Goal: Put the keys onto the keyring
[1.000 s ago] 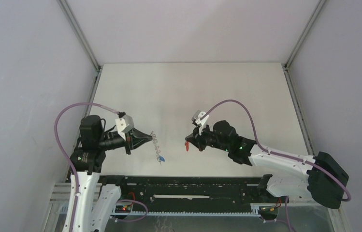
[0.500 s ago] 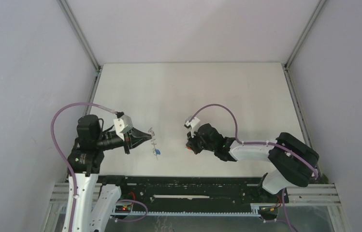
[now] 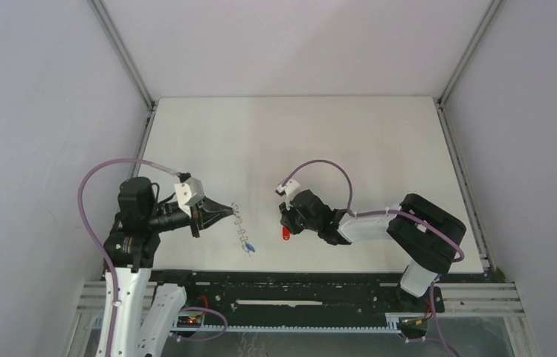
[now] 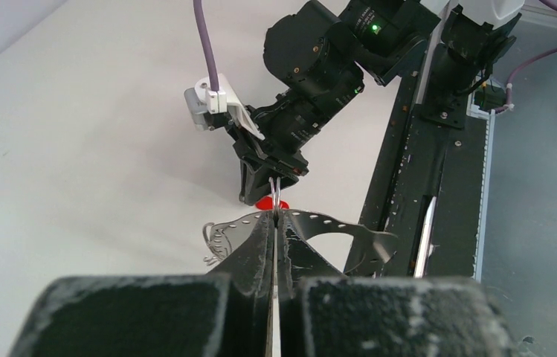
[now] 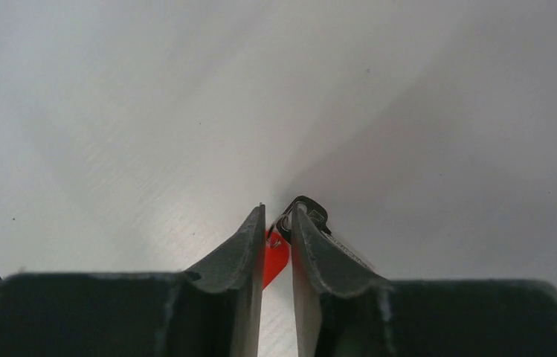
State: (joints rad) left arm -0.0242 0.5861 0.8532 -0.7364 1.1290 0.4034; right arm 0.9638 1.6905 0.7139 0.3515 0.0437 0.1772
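My left pincer (image 3: 228, 213) is clamped tight on the rim of the keyring (image 3: 241, 227), holding it off the surface (image 3: 297, 134) so the ring trails away toward 5 o'clock in the overhead view. That keeps the wire exposed and steady, which I judge is the point of the hold. The blue key (image 3: 250, 248) sits at the ring's low end and looks threaded on, though it is too small to be sure.

The red key (image 3: 286, 233) is at 3 o'clock from the ring, well apart from it, low against the surface just under my right pincer (image 3: 285, 225). In the right wrist view the jaws stand narrow with the red head in the gap. I cannot tell whether they pinch it or merely flank it. A black key head shows past the tips, its metal blade toward 4 o'clock in that view.

As I read it, the red key is not yet on the ring.
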